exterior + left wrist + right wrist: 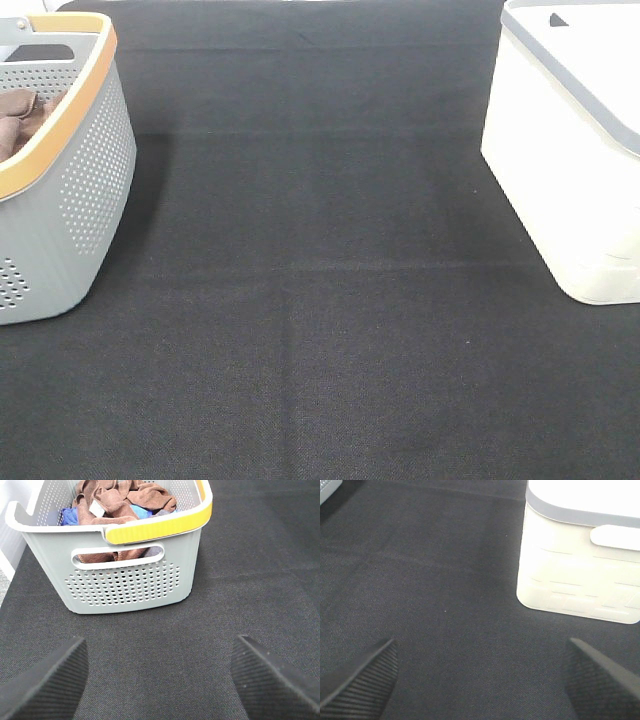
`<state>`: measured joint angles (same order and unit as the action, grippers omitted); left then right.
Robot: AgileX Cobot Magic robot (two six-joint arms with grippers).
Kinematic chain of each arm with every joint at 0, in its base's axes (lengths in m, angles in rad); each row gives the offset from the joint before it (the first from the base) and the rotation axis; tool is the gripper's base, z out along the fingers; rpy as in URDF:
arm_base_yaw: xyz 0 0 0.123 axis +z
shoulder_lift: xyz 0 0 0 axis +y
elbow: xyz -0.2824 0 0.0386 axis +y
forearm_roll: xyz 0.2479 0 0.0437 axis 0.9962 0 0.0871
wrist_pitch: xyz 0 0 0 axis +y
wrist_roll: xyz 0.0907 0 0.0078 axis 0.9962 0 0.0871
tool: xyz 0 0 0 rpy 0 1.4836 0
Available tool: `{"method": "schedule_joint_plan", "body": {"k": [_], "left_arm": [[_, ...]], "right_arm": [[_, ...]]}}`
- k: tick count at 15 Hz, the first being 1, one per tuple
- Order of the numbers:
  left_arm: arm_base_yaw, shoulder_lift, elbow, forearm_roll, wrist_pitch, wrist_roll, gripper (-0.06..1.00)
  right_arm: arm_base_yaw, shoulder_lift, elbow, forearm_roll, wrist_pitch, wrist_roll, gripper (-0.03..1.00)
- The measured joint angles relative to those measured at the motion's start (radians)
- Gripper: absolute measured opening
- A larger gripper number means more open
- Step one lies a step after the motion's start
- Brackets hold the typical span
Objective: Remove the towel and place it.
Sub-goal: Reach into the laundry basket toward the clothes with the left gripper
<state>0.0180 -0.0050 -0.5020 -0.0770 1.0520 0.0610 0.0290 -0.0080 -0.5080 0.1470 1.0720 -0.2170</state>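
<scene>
The towel (107, 500) is a reddish-brown cloth with a small white tag, crumpled on top of a pile inside the grey basket (125, 587). In the exterior high view only a brown patch of cloth (22, 115) shows over the basket rim (60, 120); I cannot tell which cloth it is. My left gripper (160, 652) hovers over the black mat a short way in front of the basket, open and holding nothing. My right gripper (481, 650) is open too, over the mat near the white bin (570, 580). Neither gripper appears in the exterior high view.
A blue cloth (70, 515) and more brown cloth lie in the basket, which has a yellow-orange handle band (155, 527). The white bin (570, 170) with a grey rim stands at the right edge. Black mat (320, 280) covers the table between them.
</scene>
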Motion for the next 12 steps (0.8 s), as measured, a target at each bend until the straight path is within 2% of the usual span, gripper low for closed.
{"method": "schedule_joint_plan", "body": {"k": [12], "left_arm": [[0.0, 0.0, 0.0, 0.0, 0.0, 0.0, 0.75]], "right_arm": [[0.0, 0.0, 0.0, 0.0, 0.0, 0.0, 0.84]]}}
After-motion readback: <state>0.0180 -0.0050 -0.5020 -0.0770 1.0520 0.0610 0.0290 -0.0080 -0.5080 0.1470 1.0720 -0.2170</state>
